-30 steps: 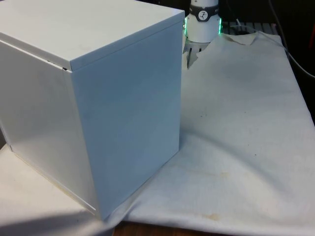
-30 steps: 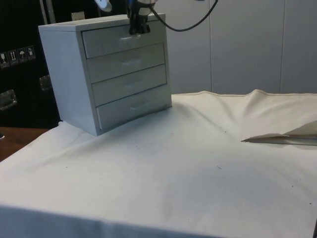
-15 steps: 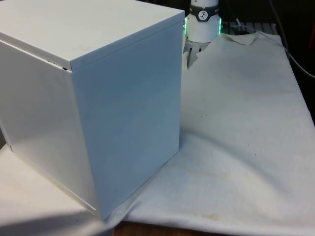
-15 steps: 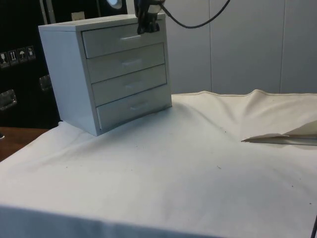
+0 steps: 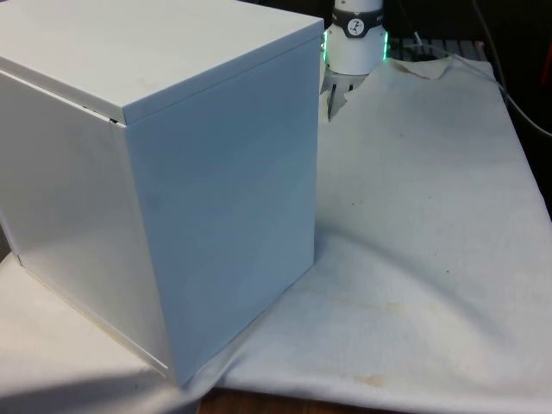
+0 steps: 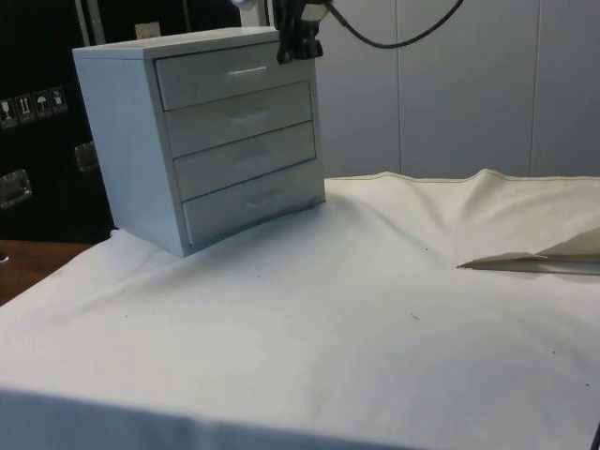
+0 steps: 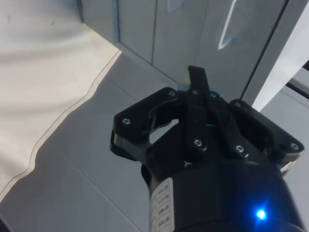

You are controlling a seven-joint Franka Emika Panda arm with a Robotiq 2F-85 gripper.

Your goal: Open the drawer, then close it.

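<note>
Chest of drawers (image 5: 172, 172) in the front view sits on the white cloth (image 5: 431, 216) towards 9 o'clock, turning blank walls to the camera, so its drawer fronts are hidden. In the side view the chest stands at 10 o'clock on the cloth with all four drawers flush, and the gripper (image 6: 298, 45) hangs at 2 o'clock from the top drawer (image 6: 234, 77), off its handle (image 6: 247, 70), the arm cut off above. In the wrist view the fingers (image 7: 196, 96) look pressed together on nothing, grey panels blurred beyond
</note>
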